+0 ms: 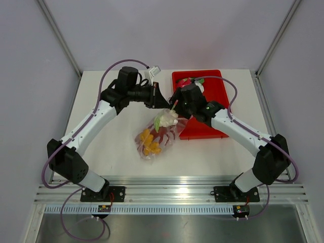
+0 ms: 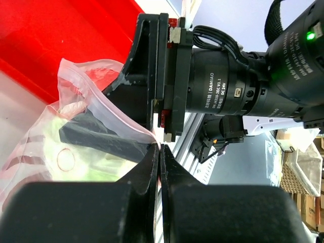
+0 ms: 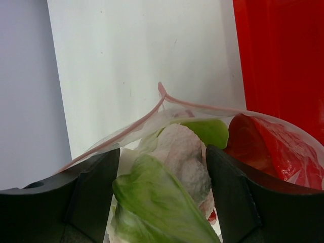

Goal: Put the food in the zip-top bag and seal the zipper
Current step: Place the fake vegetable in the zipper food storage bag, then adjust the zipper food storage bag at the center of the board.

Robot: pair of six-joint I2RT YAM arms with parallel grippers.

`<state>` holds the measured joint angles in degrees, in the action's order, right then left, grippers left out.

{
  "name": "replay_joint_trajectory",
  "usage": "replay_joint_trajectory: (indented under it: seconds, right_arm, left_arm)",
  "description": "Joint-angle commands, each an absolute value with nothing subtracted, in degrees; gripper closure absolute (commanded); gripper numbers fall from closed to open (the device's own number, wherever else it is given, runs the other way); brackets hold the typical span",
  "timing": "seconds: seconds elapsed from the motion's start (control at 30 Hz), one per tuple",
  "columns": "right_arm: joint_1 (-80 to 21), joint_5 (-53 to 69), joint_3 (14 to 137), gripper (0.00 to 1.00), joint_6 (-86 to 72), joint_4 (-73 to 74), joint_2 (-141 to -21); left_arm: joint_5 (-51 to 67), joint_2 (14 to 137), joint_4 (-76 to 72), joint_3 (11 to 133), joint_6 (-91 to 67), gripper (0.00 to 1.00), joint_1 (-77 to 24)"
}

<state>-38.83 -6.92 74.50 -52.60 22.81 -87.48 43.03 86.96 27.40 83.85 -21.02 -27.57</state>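
Overhead view first: clear crinkly zip-top bag [image 1: 157,135] lies on the white table [image 1: 111,136] just beside the red plastic tray [image 1: 212,81], with orange-yellow pieces [image 1: 150,143] inside. Both arms meet at its upper end. The left gripper [image 1: 164,105] is at the bag's edge, and the right gripper [image 1: 173,114] is over a white lumpy cauliflower piece with green leaves [image 1: 166,120].

Left wrist view: the left gripper [image 2: 159,148] has its jaws pressed together, pinching the bag's [image 2: 96,109] upper edge and lifting it, with the tray [image 2: 61,35] behind.

Right wrist view: the right gripper [image 3: 164,187] is open around the cauliflower piece [image 3: 182,157], its fingers [image 3: 91,192] on either side. The narrow pink-red zipper strip [image 3: 147,115] arches open just ahead.
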Motion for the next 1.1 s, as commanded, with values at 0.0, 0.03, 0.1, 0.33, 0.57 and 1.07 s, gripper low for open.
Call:
replay_joint_trajectory:
  seconds: [0.0,0.03,0.1,0.33,0.57,1.07]
  right_arm:
    - [-38.5,-0.4,74.9,0.24,-56.7,13.5,-77.7]
    - [-38.3,-0.3,74.2,0.24,-56.9,13.3,-77.3]
    - [-38.2,-0.2,74.2,0.23,-57.0,13.1,-76.9]
    - [-38.2,-0.3,75.9,0.17,-55.7,13.8,-76.8]
    - [-38.2,-0.3,75.5,0.16,-56.0,13.8,-78.0]
    - [-26.0,7.6,71.2,0.15,-51.3,19.0,-79.8]
  left_arm:
    - [26.0,88.9,30.7,81.2,-15.6,1.0,-21.4]
    - [26.0,89.5,30.9,81.3,-15.6,1.0,-21.2]
    - [25.7,90.2,32.0,81.5,-15.6,1.0,-20.7]
    - [26.6,91.0,31.2,80.3,-16.0,1.0,-20.4]
    - [28.3,90.5,30.7,81.2,-16.8,1.0,-20.4]
    - [30.5,87.3,31.9,83.7,-15.8,1.0,-20.4]
